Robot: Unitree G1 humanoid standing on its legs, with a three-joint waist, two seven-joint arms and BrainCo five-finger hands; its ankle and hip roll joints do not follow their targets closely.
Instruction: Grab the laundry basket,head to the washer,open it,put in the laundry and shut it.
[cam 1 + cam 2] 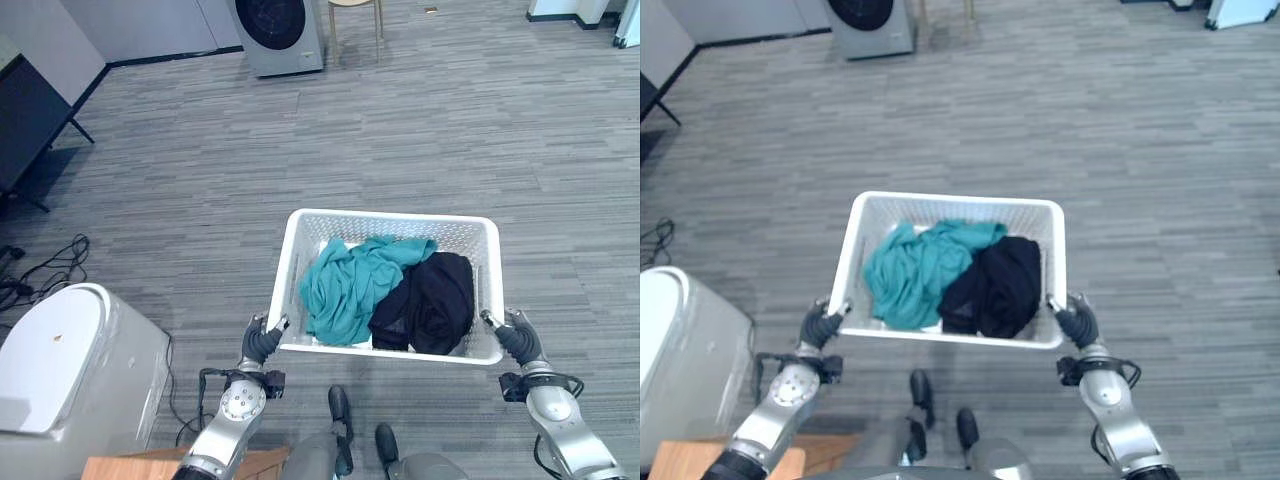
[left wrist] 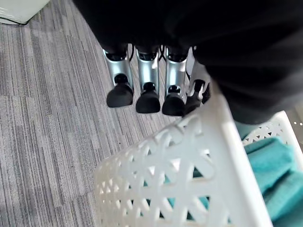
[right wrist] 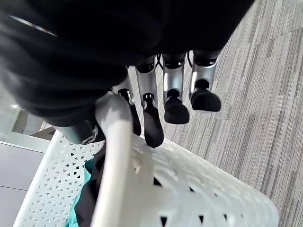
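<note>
Two robot hands carry the load here: the left robot hand (image 1: 262, 342) is curled round the near left corner of the laundry basket's (image 1: 300, 237) rim, and the right robot hand (image 1: 515, 335) is clamped on the near right corner, fingers wrapped under the lip as its own wrist view shows. The white basket hangs in front of you above the grey floor (image 1: 200, 180), roughly level, with a teal garment (image 1: 345, 283) heaped on its left and a black garment (image 1: 430, 300) touching it on the right, both well below the rim.

You look to be in the carrying leg, with the washer (image 1: 278, 32) far ahead and somewhat to your left, its round door shut. Steer toward it in a gentle curve, not a sharp turn, and keep both corners at the same height so the clothes don't slide. Mind the white bin (image 1: 70, 360) close by on your left as you set off. Since only the near corners are held, the far end may sag, so walk evenly and avoid sudden stops
</note>
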